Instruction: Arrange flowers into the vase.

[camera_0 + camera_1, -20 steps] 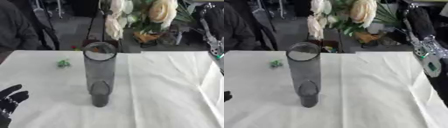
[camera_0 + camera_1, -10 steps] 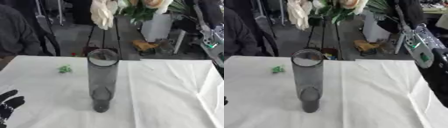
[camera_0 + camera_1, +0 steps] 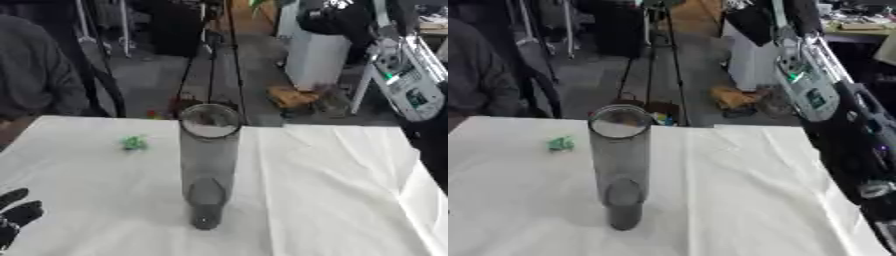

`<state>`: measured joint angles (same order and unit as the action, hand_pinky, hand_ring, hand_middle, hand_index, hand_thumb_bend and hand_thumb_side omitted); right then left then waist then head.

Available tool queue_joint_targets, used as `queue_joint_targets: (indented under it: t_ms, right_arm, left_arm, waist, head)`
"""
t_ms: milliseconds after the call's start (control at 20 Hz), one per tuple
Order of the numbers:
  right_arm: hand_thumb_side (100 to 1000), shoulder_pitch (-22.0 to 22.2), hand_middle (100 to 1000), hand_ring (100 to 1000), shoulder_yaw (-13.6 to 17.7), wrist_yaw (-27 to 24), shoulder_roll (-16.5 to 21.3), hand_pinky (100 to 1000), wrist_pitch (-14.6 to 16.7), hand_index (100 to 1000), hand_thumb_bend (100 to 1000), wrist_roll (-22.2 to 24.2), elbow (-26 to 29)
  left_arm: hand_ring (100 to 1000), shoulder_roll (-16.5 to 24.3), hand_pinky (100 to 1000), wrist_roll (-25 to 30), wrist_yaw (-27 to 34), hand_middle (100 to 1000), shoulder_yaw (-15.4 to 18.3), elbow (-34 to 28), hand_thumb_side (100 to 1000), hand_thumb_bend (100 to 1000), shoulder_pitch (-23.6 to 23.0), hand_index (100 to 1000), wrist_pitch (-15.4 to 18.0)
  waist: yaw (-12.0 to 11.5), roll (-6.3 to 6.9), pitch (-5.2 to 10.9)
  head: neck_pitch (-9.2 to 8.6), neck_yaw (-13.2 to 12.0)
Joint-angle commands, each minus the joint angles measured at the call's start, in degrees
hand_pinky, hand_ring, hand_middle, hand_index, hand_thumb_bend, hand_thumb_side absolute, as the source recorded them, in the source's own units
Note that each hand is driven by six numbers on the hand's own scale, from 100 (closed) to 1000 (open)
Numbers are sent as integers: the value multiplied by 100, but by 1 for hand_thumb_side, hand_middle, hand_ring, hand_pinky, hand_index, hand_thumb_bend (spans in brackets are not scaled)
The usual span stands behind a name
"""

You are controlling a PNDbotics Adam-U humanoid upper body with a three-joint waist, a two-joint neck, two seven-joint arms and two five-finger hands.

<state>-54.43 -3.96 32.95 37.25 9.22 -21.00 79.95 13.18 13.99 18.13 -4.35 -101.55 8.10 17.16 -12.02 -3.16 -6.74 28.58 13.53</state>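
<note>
A tall, dark, see-through cylinder vase [image 3: 208,170] stands upright on the white tablecloth [image 3: 332,200], near the middle, with nothing in it. No flowers show; only a bit of green leaf [image 3: 260,3] is at the top edge. My right arm [image 3: 808,90], silver with a green light, rises along the right side to a dark shape [image 3: 337,19] at the top edge, which seems to be my right hand. My left hand [image 3: 17,216] rests open at the lower left corner, fingers up, far from the vase.
A small green scrap [image 3: 133,143] lies on the cloth left of the vase. Behind the table stand a black tripod [image 3: 210,55] and a white cabinet [image 3: 319,55]. A seated person in grey [image 3: 35,75] is at the far left.
The bunch of pale flowers has gone up and out of the top of the picture with my right arm. The whole view has shifted, so the camera moved. The vase stays put.
</note>
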Motion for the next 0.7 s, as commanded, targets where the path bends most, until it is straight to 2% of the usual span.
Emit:
queue_joint_targets:
  t_ms: [50, 400, 700]
  right_arm:
    - [848, -174, 100, 100, 169, -341, -106, 100, -208, 180, 100, 52, 295]
    - [861, -157, 100, 100, 189, -1011, -449, 100, -746, 188, 100, 353, 734]
    - [878, -107, 100, 100, 171, -1598, -809, 100, -1075, 192, 100, 755, 1021]
  left_arm:
    - [801, 82, 846, 13, 28, 816, -6, -61, 641, 841, 33, 841, -6]
    - [801, 65, 846, 19, 32, 816, -10, -52, 641, 841, 35, 842, -9]
    - [801, 52, 845, 22, 40, 816, -16, -44, 641, 841, 39, 842, -11]
  waist:
    - [-8, 39, 93]
    - [-3, 42, 97]
    - [-23, 55, 92]
  head:
    - [-62, 39]
    - [-74, 52]
    - [-83, 71]
